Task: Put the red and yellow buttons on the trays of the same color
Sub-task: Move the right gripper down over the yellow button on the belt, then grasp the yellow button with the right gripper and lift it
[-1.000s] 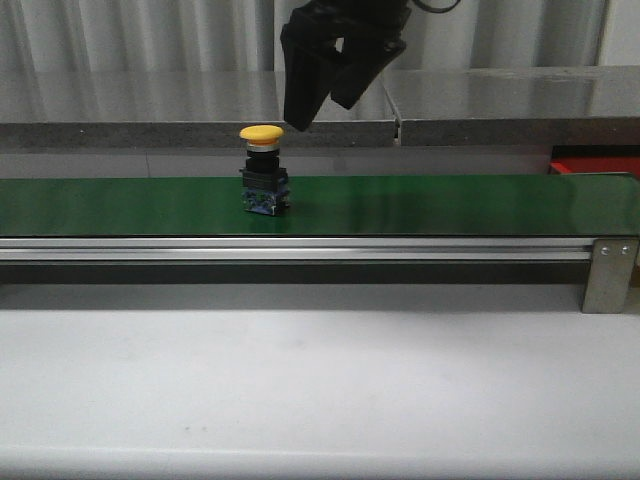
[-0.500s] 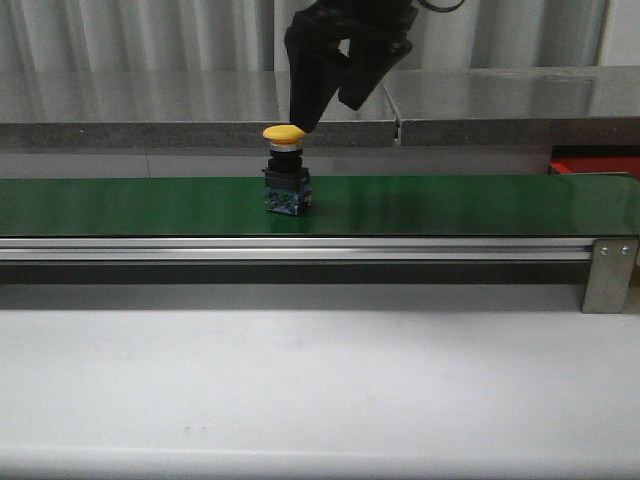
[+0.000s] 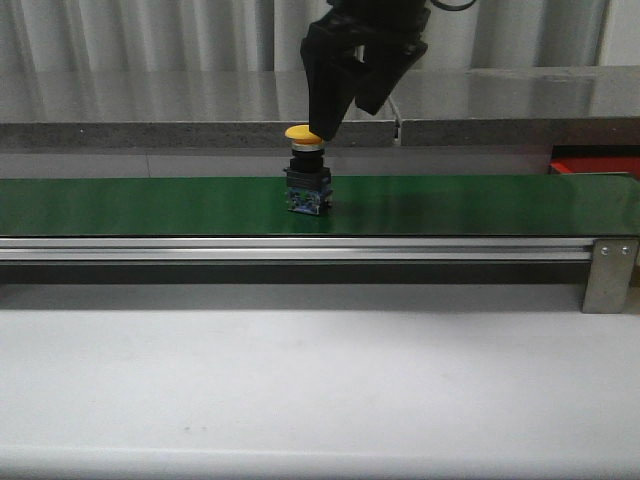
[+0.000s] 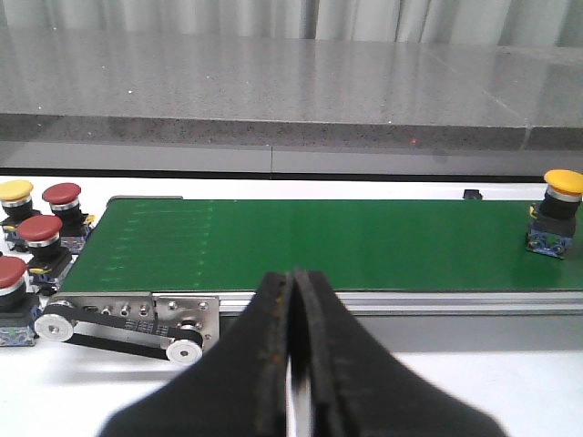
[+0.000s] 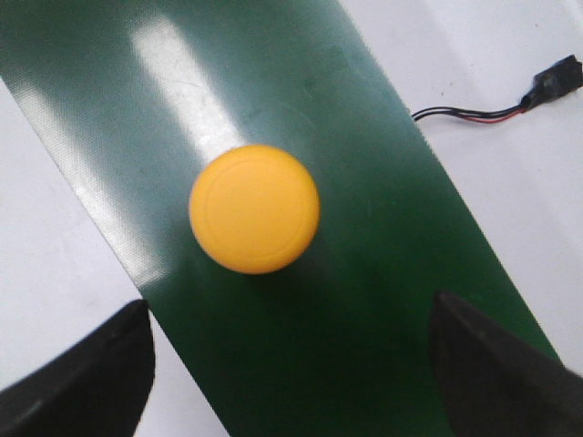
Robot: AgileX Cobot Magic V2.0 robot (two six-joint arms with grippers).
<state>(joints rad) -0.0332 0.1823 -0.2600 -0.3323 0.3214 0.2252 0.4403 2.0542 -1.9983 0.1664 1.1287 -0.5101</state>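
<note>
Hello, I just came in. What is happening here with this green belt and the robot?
A yellow mushroom-head push button with a black base stands upright on the green conveyor belt. The right gripper hangs right above it with its fingers spread wide, not gripping it yet. The left gripper is shut and empty, on the near side of the belt. Beside one end of the belt wait three red buttons and another yellow button. The edge of a red tray shows beyond the belt.
</note>
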